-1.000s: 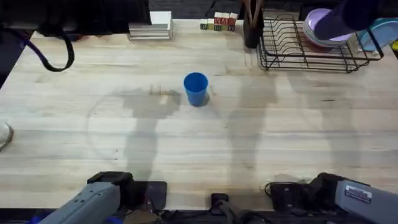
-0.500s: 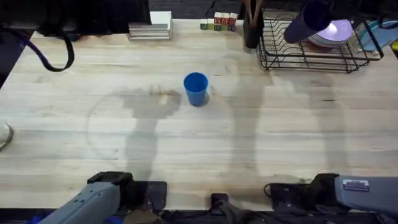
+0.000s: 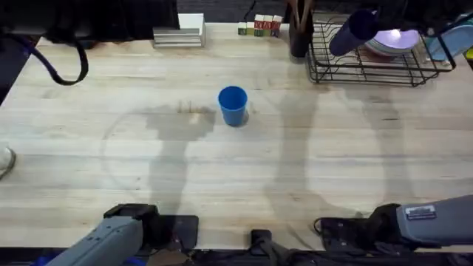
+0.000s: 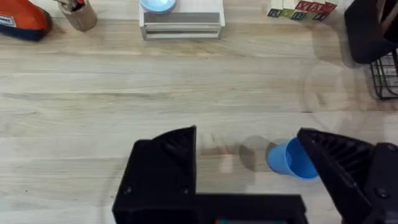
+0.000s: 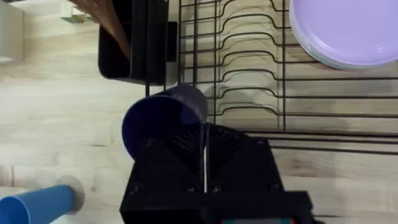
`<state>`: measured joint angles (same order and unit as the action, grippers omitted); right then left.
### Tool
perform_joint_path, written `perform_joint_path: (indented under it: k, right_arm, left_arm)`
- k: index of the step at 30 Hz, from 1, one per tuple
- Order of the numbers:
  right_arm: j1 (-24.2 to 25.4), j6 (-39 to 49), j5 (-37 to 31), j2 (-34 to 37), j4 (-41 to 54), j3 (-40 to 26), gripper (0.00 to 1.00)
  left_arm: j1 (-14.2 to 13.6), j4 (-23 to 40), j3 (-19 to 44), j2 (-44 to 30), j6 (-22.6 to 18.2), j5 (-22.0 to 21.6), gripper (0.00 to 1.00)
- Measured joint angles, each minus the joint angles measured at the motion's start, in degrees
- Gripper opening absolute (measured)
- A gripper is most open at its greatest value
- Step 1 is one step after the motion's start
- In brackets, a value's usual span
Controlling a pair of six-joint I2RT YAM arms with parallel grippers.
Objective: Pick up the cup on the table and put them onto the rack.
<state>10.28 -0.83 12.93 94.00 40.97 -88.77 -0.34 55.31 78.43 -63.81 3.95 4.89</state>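
From overhead: upright near the middle of the worktop (image 3: 111, 89), a light blue cup (image 3: 233, 105), alone and well apart from the rack (image 3: 366, 70) at the far right corner. Above the rack's left part, a dark blue cup (image 3: 353, 31), tilted and off the wires. Inside the rack toward its right end, purple plates (image 3: 397, 41); just left of the rack, a black utensil holder (image 3: 299, 33), with letter blocks (image 3: 259, 27) beside that. From the left wrist: left gripper (image 4: 249, 171) with jaws wide apart and holding nothing, high over the wood, the light blue cup farther off and partly hidden behind one finger (image 4: 342, 165). From the right wrist: right gripper (image 5: 204, 146) with jaws pressed together on the wall of the dark blue cup, its open mouth turned toward the camera, its body over the rack's near edge; purple plates deeper in the rack, the black utensil holder alongside, the light blue cup away on the wood.
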Motion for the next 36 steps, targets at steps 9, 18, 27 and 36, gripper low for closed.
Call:
perform_joint_path:
  k: [9, 18, 27, 36]
  right_arm:
    - [-0.7, -2.2, 0.0, 4.1, -1.7, 0.0, 0.031]
    - [-3.1, -2.6, 0.0, 9.4, -3.0, 0.0, 0.031]
    - [-3.1, -2.6, -4.2, 9.6, -2.5, 0.0, 0.03]
    - [-3.1, -2.6, -5.2, 10.3, 0.1, 0.0, 0.03]
  left_arm:
    - [0.0, 0.0, 0.0, 0.0, 0.0, 0.0, 0.993]
    - [0.0, 0.0, 0.0, 0.0, 0.0, 0.0, 0.993]
    - [0.0, 0.0, 0.0, 0.0, 0.0, 0.0, 0.993]
    - [0.0, 0.0, 0.0, 0.0, 0.0, 0.0, 0.993]
